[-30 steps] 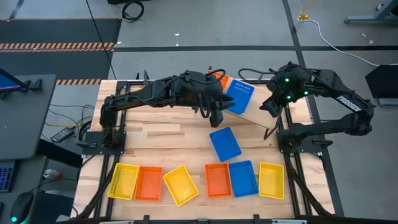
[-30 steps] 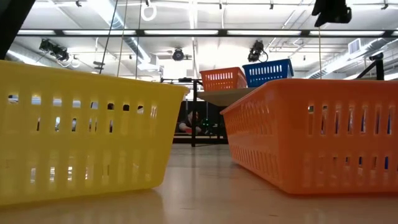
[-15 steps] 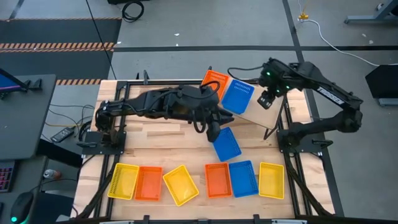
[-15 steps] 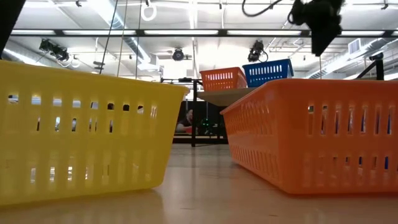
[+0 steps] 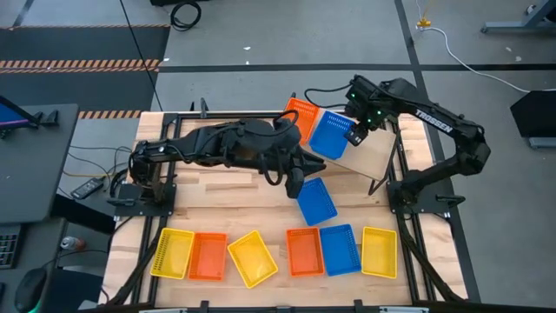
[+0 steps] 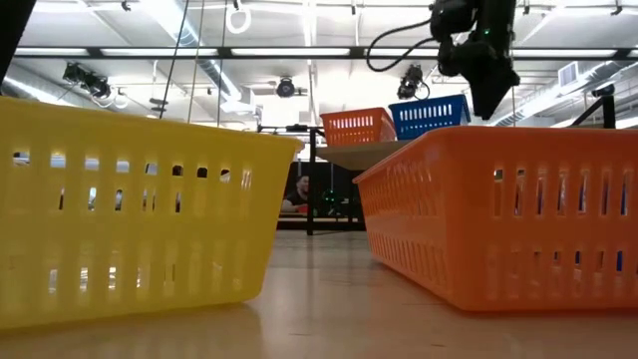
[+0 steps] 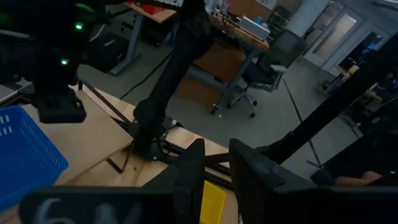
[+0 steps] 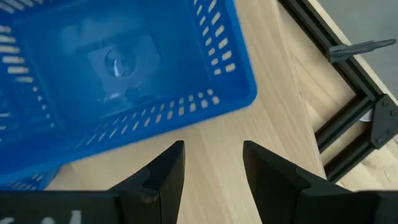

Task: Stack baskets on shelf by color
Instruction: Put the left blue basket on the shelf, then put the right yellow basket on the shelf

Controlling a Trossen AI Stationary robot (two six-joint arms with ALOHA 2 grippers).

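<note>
The right gripper [image 8: 210, 177], fingers apart and empty, is hung over bare shelf [image 5: 373, 152] plank at the mesh blue basket's [image 5: 331, 135] 3 o'clock edge. Left gripper's [image 5: 294, 185] jaws are slightly open.

We see bare shelf [image 5: 372, 155] beside the blue basket [image 5: 332, 135], open bench [image 5: 226, 200] mid-way, six baskets lining the near edge
</note>
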